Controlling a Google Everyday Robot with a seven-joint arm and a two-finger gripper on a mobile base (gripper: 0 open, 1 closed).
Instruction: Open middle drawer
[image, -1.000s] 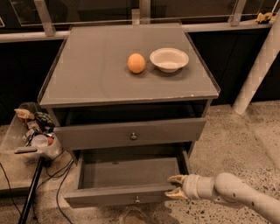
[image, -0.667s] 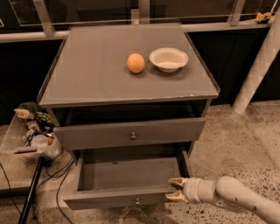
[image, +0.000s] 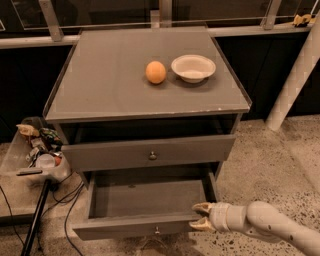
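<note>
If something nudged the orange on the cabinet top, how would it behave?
The orange looks round, so it would probably roll; the bowl beside it might block it. Its skin seems firm, likely not fragile. The gripper is at the right front corner of the open drawer.

Dim overhead light, soft shadows; gripper (image: 200, 216) by middle drawer (image: 116, 231).

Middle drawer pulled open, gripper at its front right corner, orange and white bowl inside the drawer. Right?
Not quite. The camera view shows the orange and white bowl on the cabinet top, not inside the drawer. The rest holds: the middle drawer is pulled open and the gripper is at its front right corner.
</note>
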